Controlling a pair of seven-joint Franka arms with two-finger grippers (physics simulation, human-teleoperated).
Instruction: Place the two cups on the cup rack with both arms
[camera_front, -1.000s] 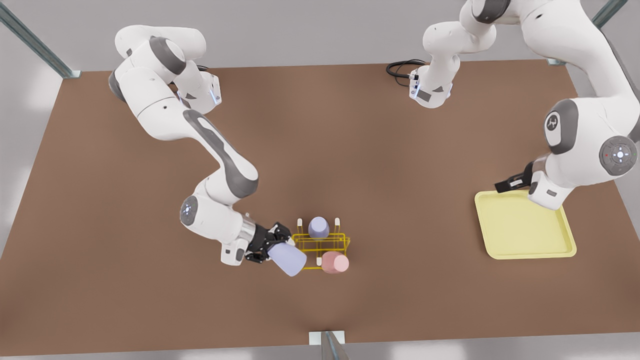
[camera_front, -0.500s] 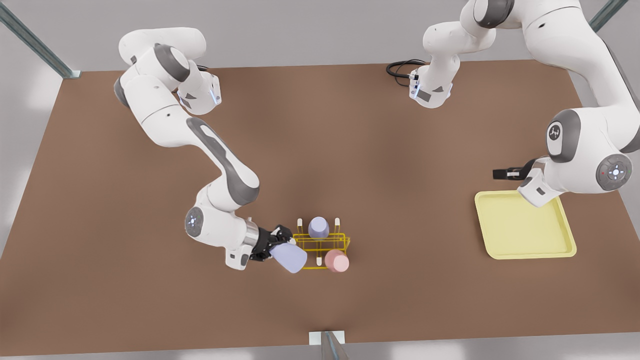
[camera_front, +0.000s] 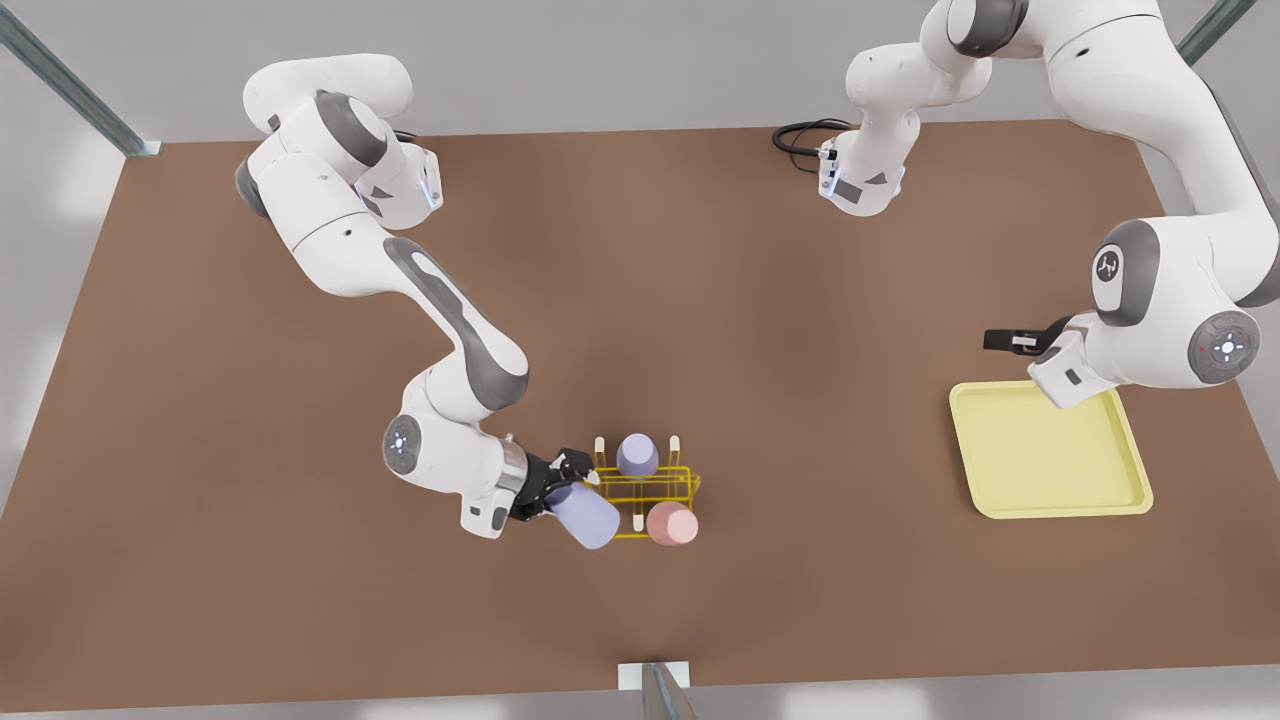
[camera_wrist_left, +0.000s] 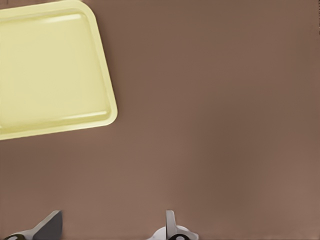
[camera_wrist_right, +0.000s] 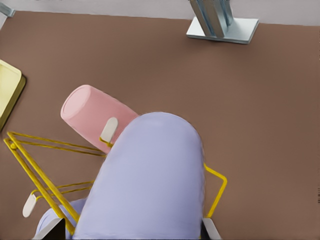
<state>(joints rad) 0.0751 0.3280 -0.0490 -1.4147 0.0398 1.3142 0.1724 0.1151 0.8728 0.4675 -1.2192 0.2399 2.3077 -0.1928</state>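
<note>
My right gripper (camera_front: 560, 487) is shut on the pale lavender-blue cup (camera_front: 586, 518), which it holds tilted at the end of the yellow cup rack (camera_front: 650, 489) on the front view's left. In the right wrist view this cup (camera_wrist_right: 150, 180) hangs over the rack's wires (camera_wrist_right: 35, 172), between my fingers (camera_wrist_right: 211, 230). The salmon pink cup (camera_front: 672, 523) sits tilted on a near peg of the rack, also seen as the pink cup (camera_wrist_right: 92, 117). My left gripper (camera_front: 1004, 340) waits open and empty beyond the tray's far edge, its fingertips (camera_wrist_left: 50, 225) over bare table.
A greyer lavender cup (camera_front: 637, 455) sits on a far peg of the rack. A pale yellow tray (camera_front: 1045, 455) lies at the front view's right, also seen as the tray (camera_wrist_left: 50, 65). A black cable (camera_front: 800, 135) lies at the back. A metal post (camera_wrist_right: 222, 22) stands at the near edge.
My right gripper has brought the lavender-blue cup a little closer to the rack. My left gripper has drawn back off the tray's far corner toward the table's far side.
</note>
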